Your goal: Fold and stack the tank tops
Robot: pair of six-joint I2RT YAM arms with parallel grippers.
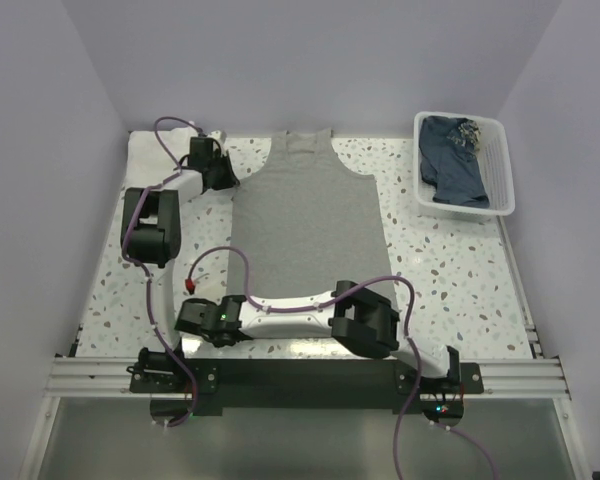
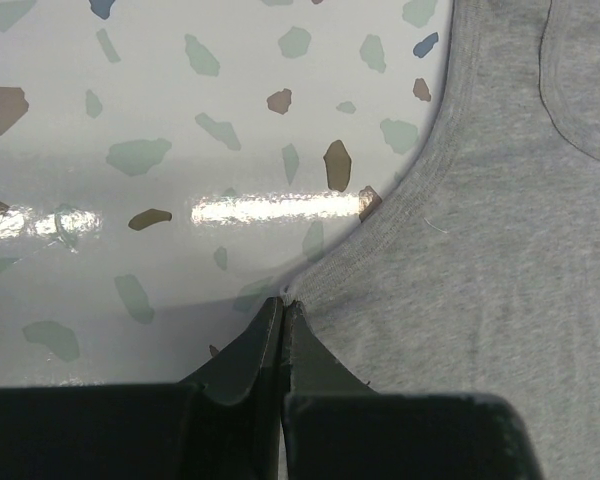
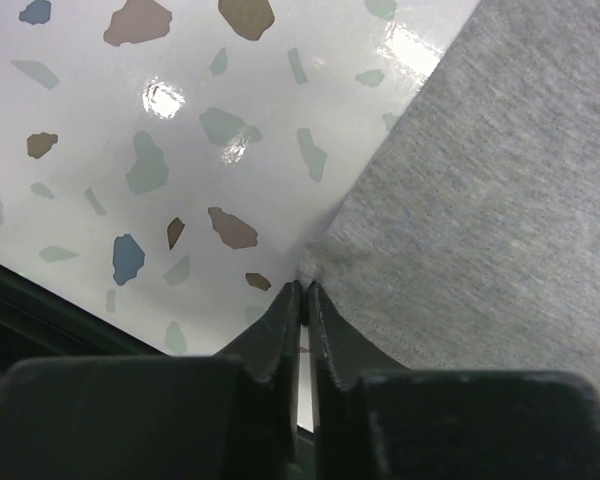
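The plain grey tank top [image 1: 305, 215] lies flat in the middle of the table, neck to the far side. My left gripper [image 1: 227, 180] is at its far left armhole. In the left wrist view it [image 2: 282, 300] is shut, pinching the armhole hem of the grey cloth [image 2: 480, 260]. My right arm reaches across the near hem to the near left corner. My right gripper [image 1: 202, 316] is shut on that corner [image 3: 304, 285] of the grey cloth [image 3: 480, 200]. A white cloth [image 1: 145, 152] lies at the back left, partly hidden behind my left arm; no trim or print shows.
A white slatted basket [image 1: 500, 160] stands at the back right with a dark blue garment [image 1: 450, 165] in it. The table is speckled terrazzo [image 1: 440, 270]. The metal rail with the arm bases [image 1: 300, 378] runs along the near edge.
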